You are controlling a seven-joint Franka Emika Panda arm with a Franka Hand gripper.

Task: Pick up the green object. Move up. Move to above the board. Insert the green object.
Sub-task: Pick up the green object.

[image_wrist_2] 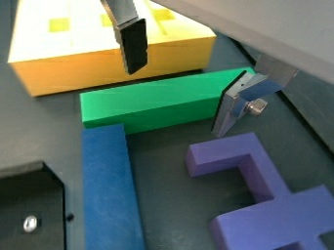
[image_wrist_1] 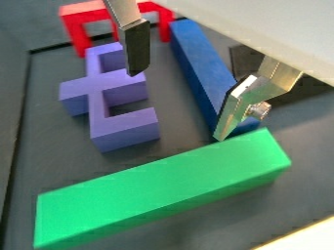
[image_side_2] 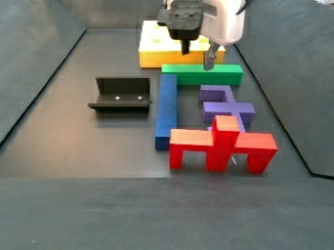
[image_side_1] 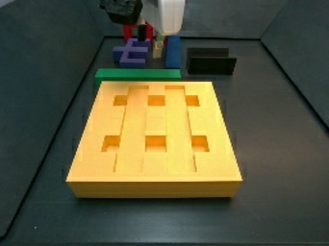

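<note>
**Claw spread over the green bar, nothing gripped**

Start at the left of your side view: the black fixture [image_side_2: 120, 96] stands alone on the dark floor, with open floor between it and the left wall. Just right of it the blue bar [image_side_2: 166, 107] runs lengthwise, and the green object [image_side_2: 202, 73] lies flat across its far end, just short of the near edge of the board [image_side_2: 156, 49]. You have very little room there: only a narrow strip of floor shows between green bar and board, and the blue bar's end meets the green one.

Right of the blue bar sits the purple block [image_side_2: 225, 104], with the red block [image_side_2: 222, 146] nearer the camera.

The gripper [image_side_2: 198, 49] hangs straight down from the arm above the green object. Its jaws are spread, one finger [image_wrist_2: 132, 43] on the board side and the other finger [image_wrist_2: 235, 104] on the purple side, and no piece sits between them. The pads do not touch the bar.

The board is a thick yellow-orange slab with six square holes [image_side_1: 153, 144] and lengthwise grooves. The green bar [image_wrist_1: 163, 190] is plain, smooth and sharp-edged.
</note>
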